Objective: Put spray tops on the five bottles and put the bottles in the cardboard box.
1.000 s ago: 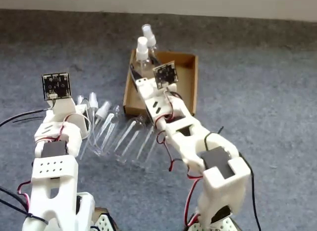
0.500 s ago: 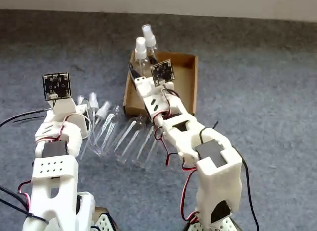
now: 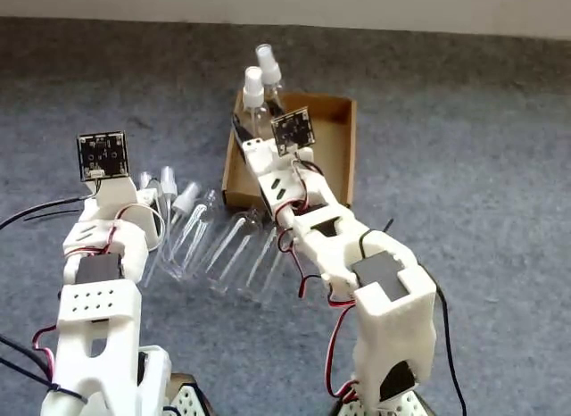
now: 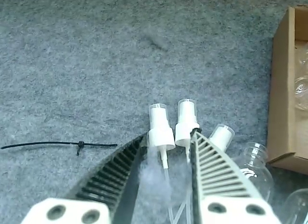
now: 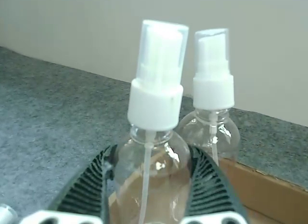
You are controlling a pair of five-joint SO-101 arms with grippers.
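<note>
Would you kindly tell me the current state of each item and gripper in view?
front bottle: capped, upright, gripped by right gripper.
rear bottle: capped, upright, free.
bare bottles: three, uncapped, lying flat.
spray tops: three, loose, lying flat.
left gripper: open over spray tops.
right gripper: shut on front bottle.
cardboard box: open.

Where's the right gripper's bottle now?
The clear bottle with white spray top stands in the right gripper, at the far left corner of the brown cardboard box in the high view, beside another capped bottle.

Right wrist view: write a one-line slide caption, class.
Right gripper, jaws shut on a capped spray bottle, at the cardboard box beside a second capped bottle.
</note>
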